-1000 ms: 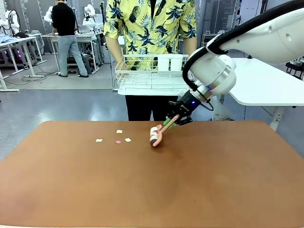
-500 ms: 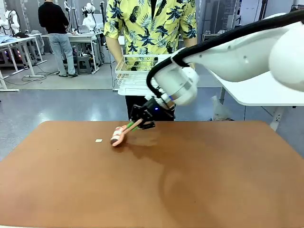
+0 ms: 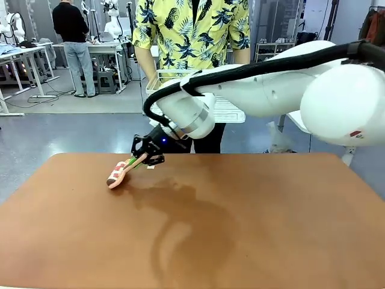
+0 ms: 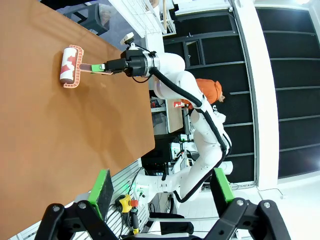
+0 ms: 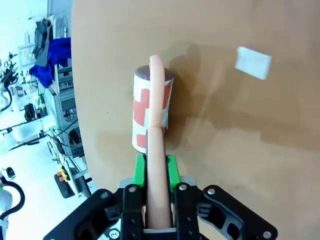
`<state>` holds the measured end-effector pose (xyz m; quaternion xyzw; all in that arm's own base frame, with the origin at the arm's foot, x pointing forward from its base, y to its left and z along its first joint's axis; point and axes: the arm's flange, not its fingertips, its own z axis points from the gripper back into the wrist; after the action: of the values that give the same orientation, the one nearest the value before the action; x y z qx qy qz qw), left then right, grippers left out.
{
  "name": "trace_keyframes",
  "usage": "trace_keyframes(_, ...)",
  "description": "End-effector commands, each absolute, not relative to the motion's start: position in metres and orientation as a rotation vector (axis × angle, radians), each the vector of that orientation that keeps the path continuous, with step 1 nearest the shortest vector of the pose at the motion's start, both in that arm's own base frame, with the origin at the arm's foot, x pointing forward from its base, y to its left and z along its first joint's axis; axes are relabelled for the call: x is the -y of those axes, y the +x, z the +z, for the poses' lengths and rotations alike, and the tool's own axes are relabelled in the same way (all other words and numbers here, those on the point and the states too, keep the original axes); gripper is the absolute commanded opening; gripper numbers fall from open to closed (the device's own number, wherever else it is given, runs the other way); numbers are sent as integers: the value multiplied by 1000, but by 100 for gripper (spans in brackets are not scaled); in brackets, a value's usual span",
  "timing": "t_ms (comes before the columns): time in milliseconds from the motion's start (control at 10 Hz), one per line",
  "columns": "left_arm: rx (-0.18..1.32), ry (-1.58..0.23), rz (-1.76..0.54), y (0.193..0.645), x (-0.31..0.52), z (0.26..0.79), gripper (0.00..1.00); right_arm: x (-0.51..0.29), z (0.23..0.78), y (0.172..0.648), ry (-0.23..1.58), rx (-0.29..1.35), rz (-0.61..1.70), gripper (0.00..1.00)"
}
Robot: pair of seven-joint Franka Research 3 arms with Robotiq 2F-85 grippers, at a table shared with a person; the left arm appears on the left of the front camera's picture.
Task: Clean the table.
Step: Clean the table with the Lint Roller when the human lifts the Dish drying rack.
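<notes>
Table point(image 3: 271, 229), reddish-brown top, takes up the lower part of the front view, with the arm's shadow across its middle. Lint roller point(image 3: 116, 175) sits with its drum down on the tabletop in the far-left part, near the far edge. Its drum is white with red patches and its frame and handle are pink. Right gripper point(image 3: 147, 158) is clamped narrow on the pink handle, green pads on both sides of it, clear in the right wrist view point(image 5: 156, 165). The right arm reaches from picture right across the middle to the left side and hides most of the wire basket point(image 3: 157, 77) behind it. A small white paper scrap point(image 5: 253, 62) lies flat on the table point(image 5: 240, 150), beside the roller point(image 5: 150, 107) and not touching it.

Left gripper point(image 4: 162, 187) is spread wide, nothing between its green pads. Its view looks along the table point(image 4: 50, 130) toward the roller point(image 4: 69, 66) and the right gripper point(image 4: 112, 65), both well apart from it.

A person in a yellow patterned shirt point(image 3: 192, 30) stands at the far edge holding the basket. Another person point(image 3: 69, 27) stands at a bench far back left.
</notes>
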<state>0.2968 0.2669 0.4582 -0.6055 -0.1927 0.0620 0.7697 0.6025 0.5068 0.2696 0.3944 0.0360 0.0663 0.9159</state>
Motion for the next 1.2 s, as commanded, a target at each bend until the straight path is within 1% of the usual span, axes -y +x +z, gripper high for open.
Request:
trace_keyframes(0, 443, -1332, 116, 296, -270, 460, 100, -542, 225, 575, 689, -207, 232, 21)
trace_keyframes(100, 443, -1332, 116, 296, -270, 460, 100, -544, 231, 581, 705, -210, 200, 21)
trace_keyframes(300, 443, -1332, 116, 296, -270, 460, 100, -532, 255, 593, 740, -159, 180, 21)
trace_keyframes(400, 443, -1332, 116, 296, -270, 460, 100, -525, 264, 595, 758, -165, 164, 21)
trace_keyframes(600, 443, -1332, 116, 296, -270, 460, 100, -504, 299, 604, 794, -148, 161, 21)
trace_keyframes(700, 443, -1332, 116, 296, -270, 460, 100, -489, 323, 605, 788, -205, 203, 21)
trace_keyframes(800, 443, -1332, 116, 296, -270, 460, 100, -453, 363, 606, 845, -309, 211, 21)
trace_keyframes(1000, 443, -1332, 116, 296, -270, 460, 100, -362, 422, 601, 801, -265, 201, 21)
trace_keyframes(1100, 443, -1332, 116, 296, -270, 460, 100, -308, 447, 587, 740, -198, 195, 21)
